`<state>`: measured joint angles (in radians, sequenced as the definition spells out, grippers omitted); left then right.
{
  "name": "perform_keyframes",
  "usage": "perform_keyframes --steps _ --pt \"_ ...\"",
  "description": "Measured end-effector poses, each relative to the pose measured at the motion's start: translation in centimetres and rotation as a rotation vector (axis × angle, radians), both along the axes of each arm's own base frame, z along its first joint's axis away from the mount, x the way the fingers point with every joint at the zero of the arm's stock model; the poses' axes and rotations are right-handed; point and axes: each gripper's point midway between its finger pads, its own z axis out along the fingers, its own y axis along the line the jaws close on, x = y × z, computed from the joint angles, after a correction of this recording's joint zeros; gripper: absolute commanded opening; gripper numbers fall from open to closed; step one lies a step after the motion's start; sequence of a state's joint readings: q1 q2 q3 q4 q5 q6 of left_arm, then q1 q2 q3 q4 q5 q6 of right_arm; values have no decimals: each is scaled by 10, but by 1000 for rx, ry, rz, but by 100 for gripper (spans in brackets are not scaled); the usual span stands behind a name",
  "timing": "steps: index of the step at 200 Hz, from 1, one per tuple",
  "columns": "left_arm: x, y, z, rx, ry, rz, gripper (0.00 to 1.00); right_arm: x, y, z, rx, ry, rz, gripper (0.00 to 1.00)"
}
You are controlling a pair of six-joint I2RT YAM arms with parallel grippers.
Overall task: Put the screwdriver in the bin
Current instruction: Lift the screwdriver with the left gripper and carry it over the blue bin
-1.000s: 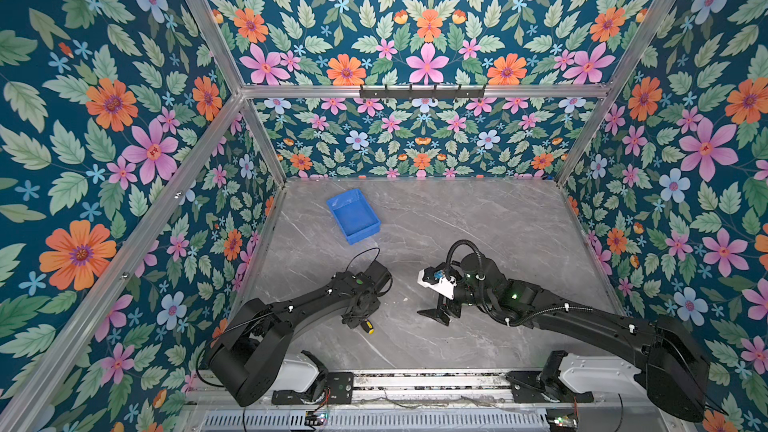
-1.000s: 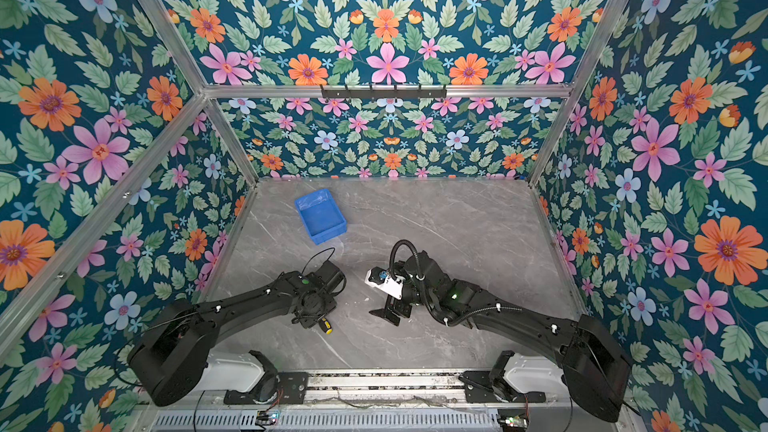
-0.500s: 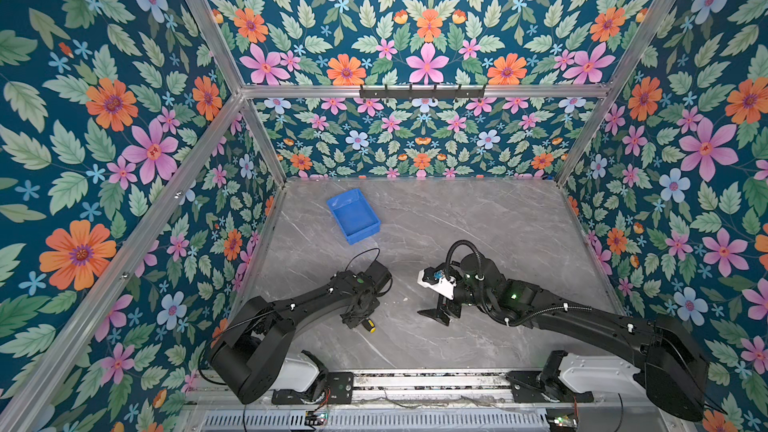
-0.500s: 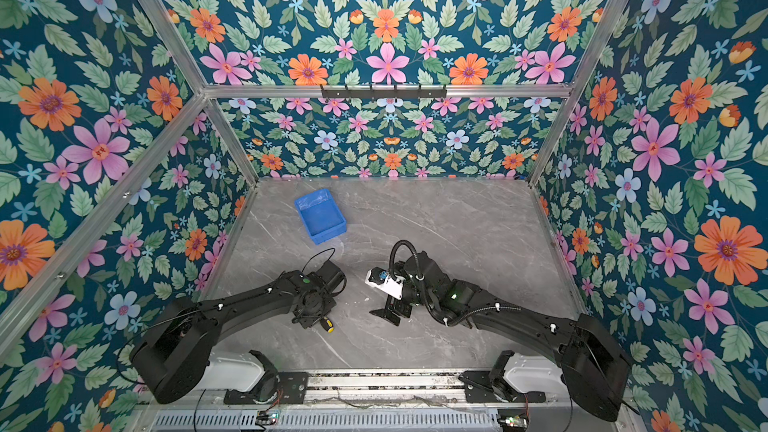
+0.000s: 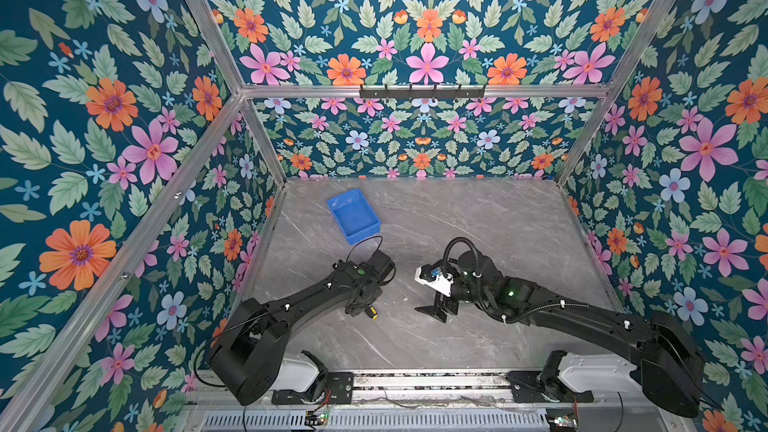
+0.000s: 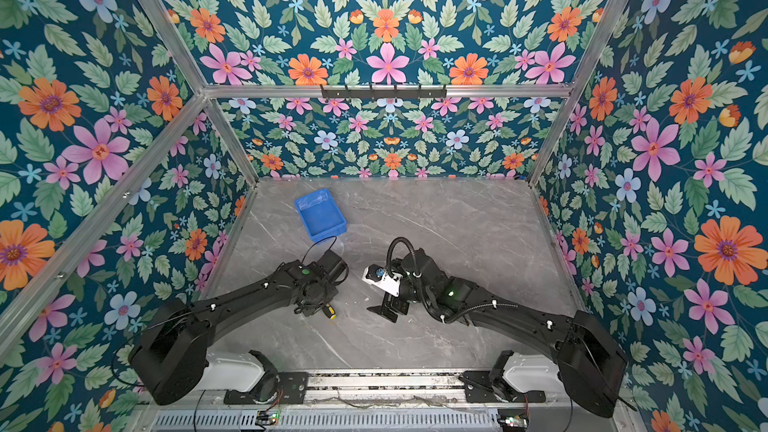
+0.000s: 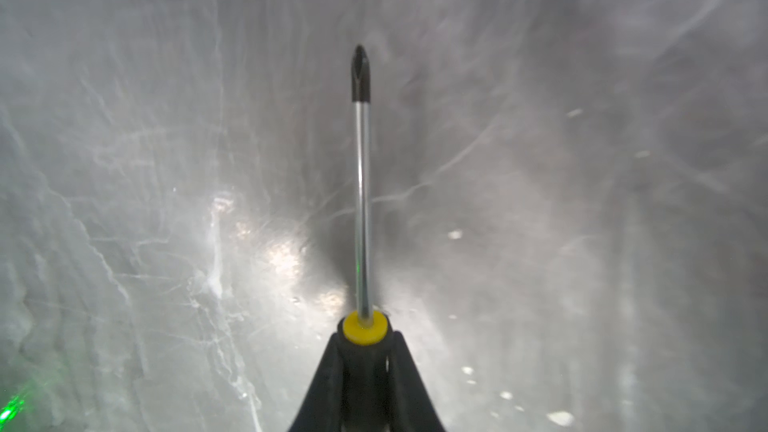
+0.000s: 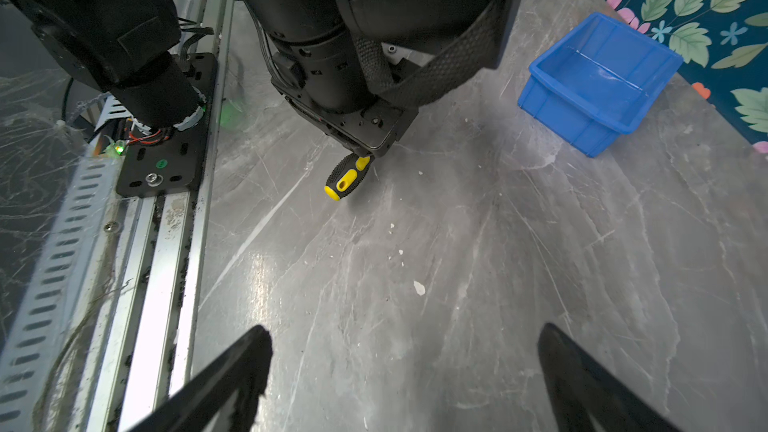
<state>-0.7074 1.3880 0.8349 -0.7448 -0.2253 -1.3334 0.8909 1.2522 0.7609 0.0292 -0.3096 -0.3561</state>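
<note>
My left gripper point(image 7: 363, 338) is shut on the screwdriver point(image 7: 360, 184), with both black fingers pressed to the handle just behind its yellow collar. The silver shaft with its dark tip points away from the wrist over the table. In both top views the left gripper point(image 5: 360, 308) point(image 6: 313, 306) points down at the front middle, and the yellow-and-black handle point(image 5: 372, 312) point(image 6: 330, 311) sticks out beside it. The right wrist view shows the handle point(image 8: 347, 178) tilted, its butt near the table. The blue bin point(image 5: 354, 214) point(image 6: 321, 214) point(image 8: 598, 72) stands empty at the back left. My right gripper point(image 8: 404, 333) point(image 5: 434, 311) is open and holds nothing.
Floral walls enclose the grey marble table point(image 5: 478, 234) on three sides. A metal rail point(image 5: 415, 384) with both arm bases runs along the front edge. The right arm point(image 5: 540, 305) stretches in low from the front right. Small white specks point(image 8: 419, 288) lie on the table.
The left gripper has moved slightly, and the screwdriver handle has moved with it. The right arm has moved slightly.
</note>
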Motion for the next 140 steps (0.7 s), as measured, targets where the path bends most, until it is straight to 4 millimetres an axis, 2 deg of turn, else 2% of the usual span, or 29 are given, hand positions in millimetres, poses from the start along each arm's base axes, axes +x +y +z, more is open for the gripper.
perform_keyframes --steps 45,78,106,140 --pt "53 -11 36 29 -67 -35 10 19 3 17 17 -46 -38 99" --pt "91 -2 51 42 -96 -44 11 38 3 34 50 -83 -75 99" --pt "133 4 68 52 -143 -56 10 58 2 43 66 -110 -117 99" --pt "166 16 73 77 -167 -66 10 70 8 54 83 -144 -123 99"
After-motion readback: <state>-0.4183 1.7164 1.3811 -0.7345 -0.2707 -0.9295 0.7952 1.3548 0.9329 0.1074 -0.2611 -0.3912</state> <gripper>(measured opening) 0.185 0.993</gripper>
